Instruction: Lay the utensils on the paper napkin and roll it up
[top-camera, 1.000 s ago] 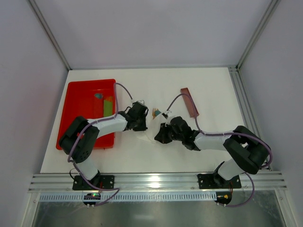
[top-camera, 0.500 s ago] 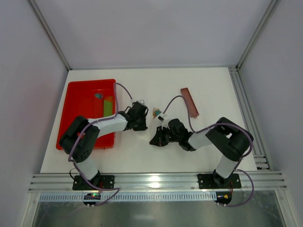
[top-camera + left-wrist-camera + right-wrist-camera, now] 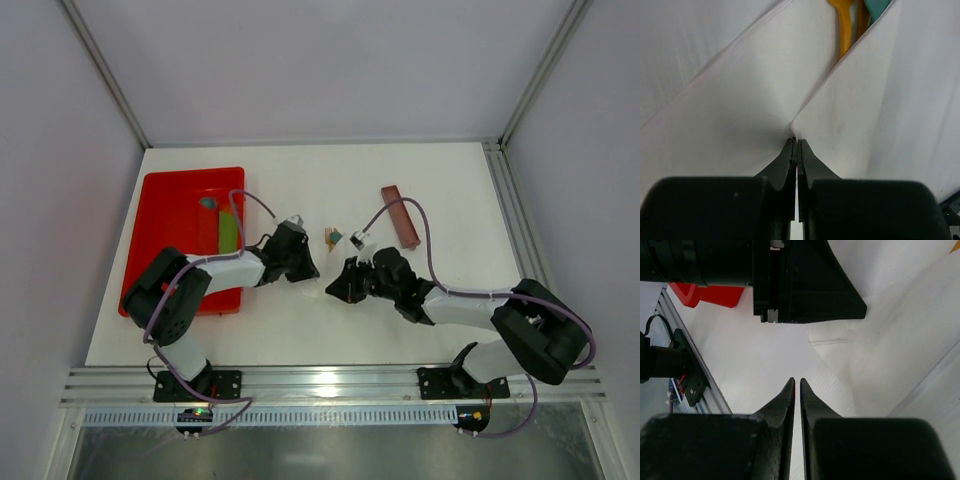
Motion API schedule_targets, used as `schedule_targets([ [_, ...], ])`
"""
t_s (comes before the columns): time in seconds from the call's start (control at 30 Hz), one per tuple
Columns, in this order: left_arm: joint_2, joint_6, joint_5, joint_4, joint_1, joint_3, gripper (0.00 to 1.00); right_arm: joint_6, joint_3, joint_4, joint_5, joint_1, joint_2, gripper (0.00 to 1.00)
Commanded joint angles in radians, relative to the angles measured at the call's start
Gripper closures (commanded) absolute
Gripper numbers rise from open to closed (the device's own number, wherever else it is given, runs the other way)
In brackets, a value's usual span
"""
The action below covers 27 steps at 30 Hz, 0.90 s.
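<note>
The paper napkin [image 3: 323,266] lies at the table's middle between my two grippers, partly folded over the utensils. Their orange-tan ends [image 3: 330,236] stick out at its far side, with a teal end beside them. In the left wrist view the orange handles [image 3: 845,25] slip under a folded napkin flap [image 3: 850,115]. My left gripper [image 3: 308,268] is shut on the corner of that flap [image 3: 796,141]. My right gripper [image 3: 340,290] is shut, its tips [image 3: 795,382] low over the napkin's near edge [image 3: 827,385], facing the left gripper; nothing shows between its fingers.
A flat reddish-brown bar [image 3: 400,216] lies to the back right of the napkin. A red tray [image 3: 170,215] at the left holds a green strip [image 3: 229,232] and a small teal piece. The table's front rail [image 3: 330,385] runs along the near edge.
My left gripper has shifted slightly right with the napkin flap. My right gripper moved left, then back right, and its arm has swung out to the right.
</note>
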Motion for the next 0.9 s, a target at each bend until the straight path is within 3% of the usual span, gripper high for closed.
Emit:
schedule_targets([
  [0.0, 0.035, -0.043, 0.056, -0.026, -0.019, -0.076, 1.00, -0.051, 0.069, -0.051, 0.035, -0.019, 0.028, 0.91],
  [0.2, 0.028, -0.057, 0.050, -0.022, -0.026, -0.097, 1.00, -0.054, 0.100, 0.050, -0.099, -0.074, 0.163, 0.91],
  [0.33, 0.029, -0.057, 0.042, -0.029, -0.027, -0.103, 1.00, -0.022, 0.067, 0.165, -0.132, -0.121, 0.281, 0.91],
  [0.5, 0.026, -0.040, 0.019, -0.060, -0.027, -0.093, 1.00, -0.008, 0.037, 0.187, -0.110, -0.129, 0.291, 0.91],
  [0.7, 0.018, -0.039, 0.014, -0.066, -0.027, -0.091, 1.00, -0.037, 0.139, -0.044, 0.001, -0.129, 0.162, 0.91],
  [0.87, 0.021, -0.043, 0.016, -0.066, -0.027, -0.091, 1.00, -0.097, 0.259, -0.207, 0.096, -0.128, 0.195, 0.92],
])
